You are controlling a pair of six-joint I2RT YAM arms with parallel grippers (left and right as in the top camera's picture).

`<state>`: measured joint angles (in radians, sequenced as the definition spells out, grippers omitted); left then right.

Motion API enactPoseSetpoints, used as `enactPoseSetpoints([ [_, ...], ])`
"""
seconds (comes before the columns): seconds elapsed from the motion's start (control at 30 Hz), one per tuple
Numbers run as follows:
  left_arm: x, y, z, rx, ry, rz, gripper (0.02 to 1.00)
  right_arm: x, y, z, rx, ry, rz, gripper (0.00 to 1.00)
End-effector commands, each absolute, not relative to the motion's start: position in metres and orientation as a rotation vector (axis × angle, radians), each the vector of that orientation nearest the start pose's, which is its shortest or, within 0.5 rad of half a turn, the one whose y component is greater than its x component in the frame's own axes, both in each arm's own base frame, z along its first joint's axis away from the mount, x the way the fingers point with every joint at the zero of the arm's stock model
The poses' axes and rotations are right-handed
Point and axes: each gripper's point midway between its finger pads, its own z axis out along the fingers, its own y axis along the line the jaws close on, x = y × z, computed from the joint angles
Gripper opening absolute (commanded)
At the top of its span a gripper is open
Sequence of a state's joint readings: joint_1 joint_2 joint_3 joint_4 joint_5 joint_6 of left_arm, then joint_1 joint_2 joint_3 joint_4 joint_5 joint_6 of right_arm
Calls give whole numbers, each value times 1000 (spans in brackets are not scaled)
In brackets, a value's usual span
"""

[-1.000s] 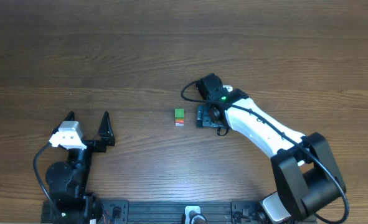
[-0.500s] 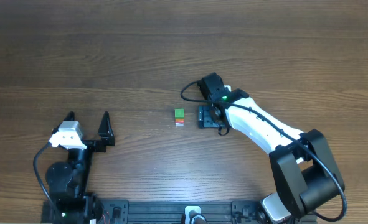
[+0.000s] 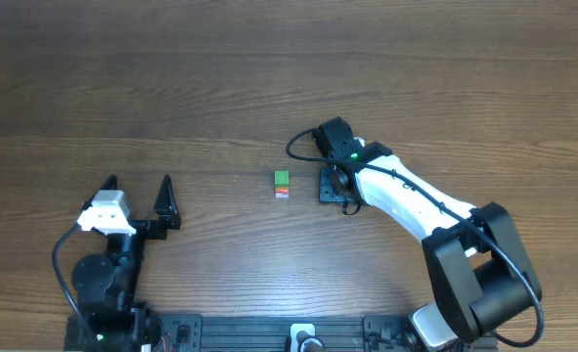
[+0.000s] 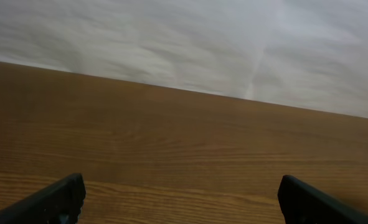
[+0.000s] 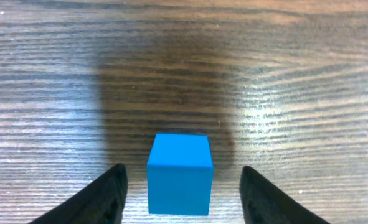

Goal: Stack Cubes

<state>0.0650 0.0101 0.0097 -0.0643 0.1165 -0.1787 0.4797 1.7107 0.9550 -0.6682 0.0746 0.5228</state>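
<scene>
Right wrist view: blue cube between closing fingers

Right wrist view puts a small blue cube [image 5: 179, 174] flat on the brown wood-grain table [image 5: 283, 74], in the gap of the right gripper [image 5: 182, 200]; both black fingers [image 5: 109, 193] stand apart from it, with a strip of bare wood on each side, and the jaws are closing around it but grasp nothing yet.

Top view has that right gripper [image 3: 330, 186] near the middle of the table [image 3: 269, 78], its white arm running back toward 5 o'clock; just beside it, at its 9 o'clock, stands a stack of more than two cubes: a small green cube [image 3: 282, 178] on top of small red and pale pink ones (only thin edges of these show beneath the green); gripper and stack are near but apart.

Left gripper [image 3: 138, 183] sits well apart from the stack, around its 8 o'clock, near its own base; its two dark fingers [image 3: 166, 186] are spread wide and hold nothing; left wrist view shows the same gripper [image 4: 184, 208] with bare wood between its fingertips and a pale wall [image 4: 171, 43] beyond the table's far edge.
</scene>
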Motion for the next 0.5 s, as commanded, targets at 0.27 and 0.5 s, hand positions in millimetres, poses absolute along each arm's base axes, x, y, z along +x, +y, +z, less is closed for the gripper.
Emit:
enactPoseSetpoints([
  [0.27,246,-4,159,-97,1634,-172,1000,280,130,2,106,2993,5,417],
  [0.5,246,-4,159,-97,1634,-172,1000,281,130,2,106,2987,10,356],
])
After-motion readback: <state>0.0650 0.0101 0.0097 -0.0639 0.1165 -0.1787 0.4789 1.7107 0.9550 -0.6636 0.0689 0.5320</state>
